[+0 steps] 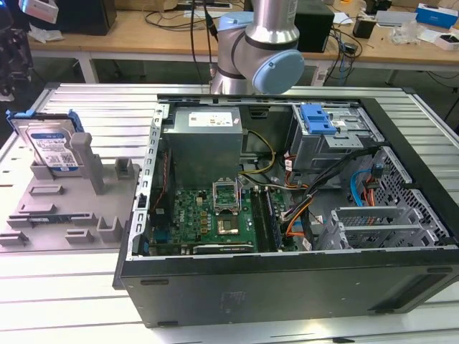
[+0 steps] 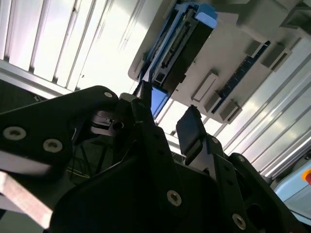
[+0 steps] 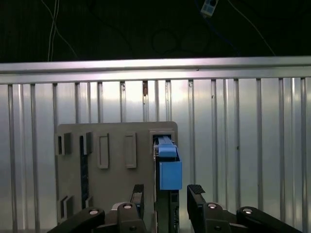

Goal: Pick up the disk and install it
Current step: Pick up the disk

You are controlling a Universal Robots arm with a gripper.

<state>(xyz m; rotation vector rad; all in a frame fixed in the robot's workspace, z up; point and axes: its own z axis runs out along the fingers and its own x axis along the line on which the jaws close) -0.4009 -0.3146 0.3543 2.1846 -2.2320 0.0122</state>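
The disk (image 1: 53, 142) stands on edge in a grey holder (image 1: 72, 209) at the exterior view's left, its white-and-blue label facing out and a blue bracket around it. In the first wrist view the disk (image 3: 168, 162) shows edge-on in the grey holder (image 3: 112, 165), with my gripper (image 3: 167, 196) open over it and well apart from it. The second wrist view has the disk (image 2: 182, 48) beyond the gripper (image 2: 165, 121), whose two black fingers (image 2: 189, 127) stand spread with nothing between them.
An open computer case (image 1: 287, 287) lies on the ribbed metal table (image 1: 64, 287), with the motherboard, cables and a drive cage with a blue latch (image 1: 319, 118) inside. The robot arm's joint (image 1: 258, 54) rises behind the case. Cluttered desks stand at the back.
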